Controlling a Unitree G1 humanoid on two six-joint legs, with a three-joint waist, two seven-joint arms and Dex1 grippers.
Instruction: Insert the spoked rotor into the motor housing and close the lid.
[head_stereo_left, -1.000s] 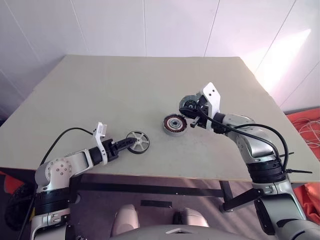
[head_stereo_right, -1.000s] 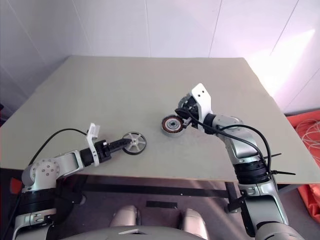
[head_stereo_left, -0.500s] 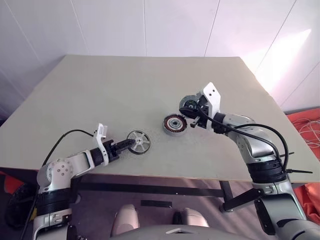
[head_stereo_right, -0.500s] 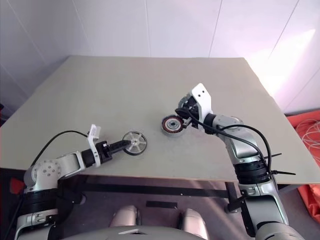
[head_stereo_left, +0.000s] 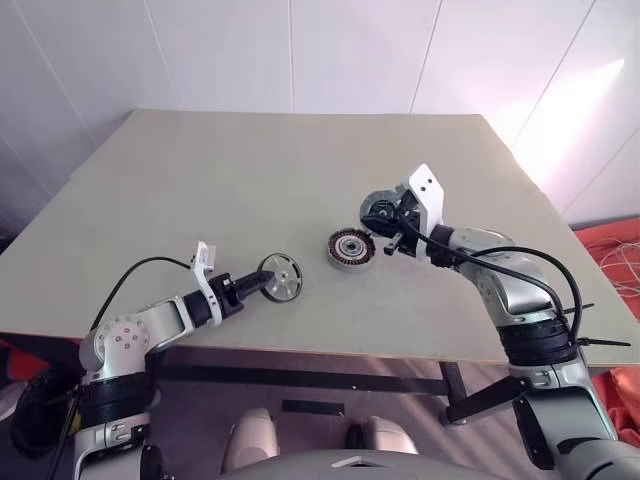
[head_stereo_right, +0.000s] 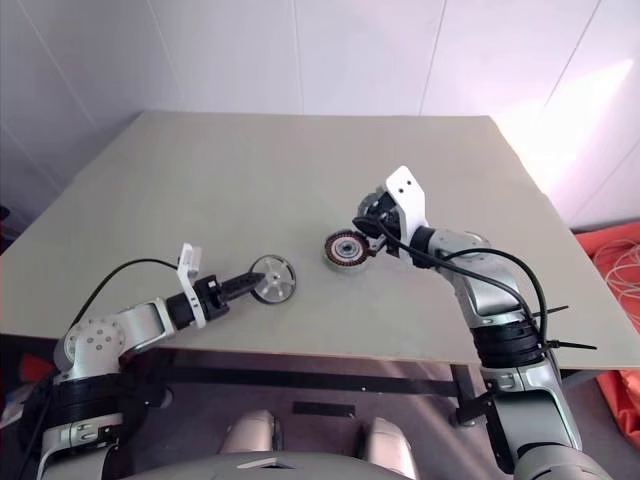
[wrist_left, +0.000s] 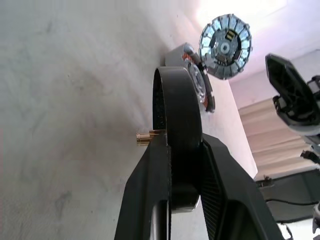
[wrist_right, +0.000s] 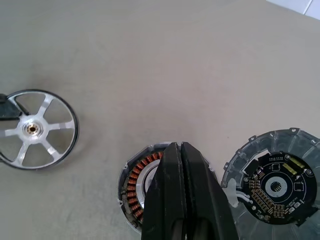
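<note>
**Left gripper clamped on the rotor's rim, right gripper closed over the housing**

Head views: On the pale beige table (head_stereo_left: 250, 170), the left gripper (head_stereo_left: 262, 285) has its two black fingers pinched on the near rim of the spoked rotor (head_stereo_left: 281, 278), a flat wheel with a black outer rim and silver-grey spokes, which is tilted up off the tabletop near the front edge. To its right, well apart, the motor housing (head_stereo_left: 350, 247), a short round silver-grey metal cup with coppery-brown windings around a dark centre, sits flat on the table. The right gripper (head_stereo_left: 388, 240) is just beside the housing on its right. The lid (head_stereo_left: 379, 212), a thin round dark bluish-grey disc, stands tilted on edge just behind the housing, next to the right wrist.

Left wrist view: The black fingers (wrist_left: 150, 200) grip the rotor's black rim (wrist_left: 175, 130) edge-on between them. Beyond it are the housing (wrist_left: 197, 82) and the lid's pale segmented face (wrist_left: 225, 46).

Right wrist view: The right gripper's fingers (wrist_right: 172, 195) are pressed together with nothing between them, hanging over the housing (wrist_right: 137, 185). The lid (wrist_right: 272, 187) is just beside the housing, showing a circuit-board face, and the rotor (wrist_right: 37, 130) is well off to the other side.
</note>
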